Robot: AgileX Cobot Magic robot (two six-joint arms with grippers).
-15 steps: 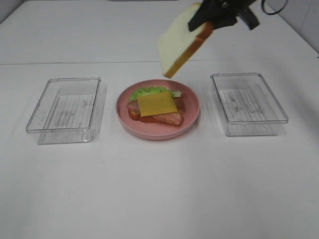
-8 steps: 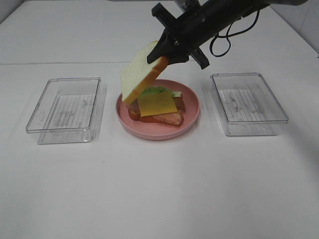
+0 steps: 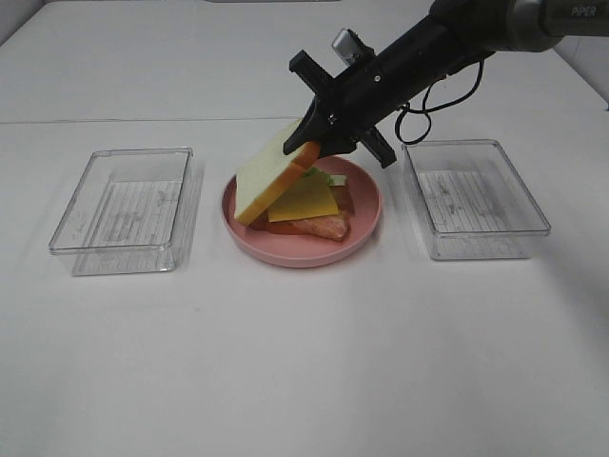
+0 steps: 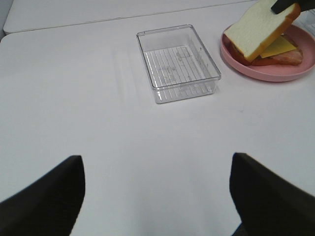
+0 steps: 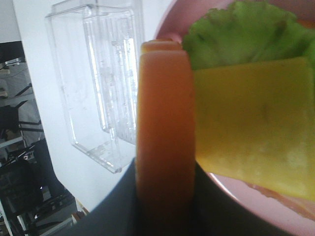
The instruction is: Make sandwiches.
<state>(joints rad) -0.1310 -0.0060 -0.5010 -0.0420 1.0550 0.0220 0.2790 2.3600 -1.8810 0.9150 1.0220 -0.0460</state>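
A white bread slice (image 3: 269, 181) with an orange-brown crust hangs tilted over the pink plate (image 3: 306, 255), its low edge down by the plate's left side. My right gripper (image 3: 321, 143) is shut on the slice's upper crust (image 5: 165, 132). Under it on the plate lies the stack: yellow cheese (image 3: 306, 199), reddish bacon (image 3: 322, 227) and green lettuce (image 3: 320, 175). In the right wrist view the cheese (image 5: 256, 128) and lettuce (image 5: 241, 34) sit just beyond the crust. My left gripper (image 4: 157, 196) is open over bare table, far from the plate (image 4: 275, 74); the bread slice (image 4: 257, 28) shows there too.
A clear plastic tray (image 3: 124, 205) stands left of the plate and another (image 3: 473, 195) right of it. The left tray (image 4: 177, 61) is also in the left wrist view. White table surface lies in front of the plate.
The right arm has come down and to the left with the bread slice, from high behind the plate to just over the stack. The left gripper has not moved.
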